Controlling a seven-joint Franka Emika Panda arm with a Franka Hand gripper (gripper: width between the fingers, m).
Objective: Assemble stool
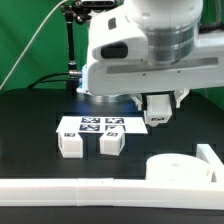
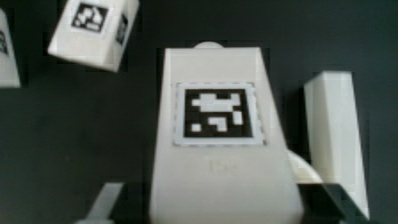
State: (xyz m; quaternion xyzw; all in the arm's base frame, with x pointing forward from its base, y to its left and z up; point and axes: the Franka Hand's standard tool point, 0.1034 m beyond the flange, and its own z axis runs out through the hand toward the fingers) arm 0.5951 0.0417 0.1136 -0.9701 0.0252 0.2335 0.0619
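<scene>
My gripper [image 1: 158,112] is shut on a white stool leg [image 1: 155,119], which hangs a little above the black table, right of the marker board. In the wrist view this leg [image 2: 217,110] fills the middle with its square tag facing the camera. My gripper [image 2: 217,198] has its dark fingers [image 2: 109,200] pressed on the leg's two sides. Two more legs [image 1: 72,146] [image 1: 110,144] lie side by side in front of the marker board. The round rimmed seat disc [image 1: 180,170] lies at the exterior view's front right.
The marker board [image 1: 98,125] lies flat behind the two lying legs. A long white L-shaped rail [image 1: 90,190] runs along the front and turns up at the right [image 1: 210,155]. In the wrist view another leg [image 2: 93,32] and a narrow white strip [image 2: 331,110] show.
</scene>
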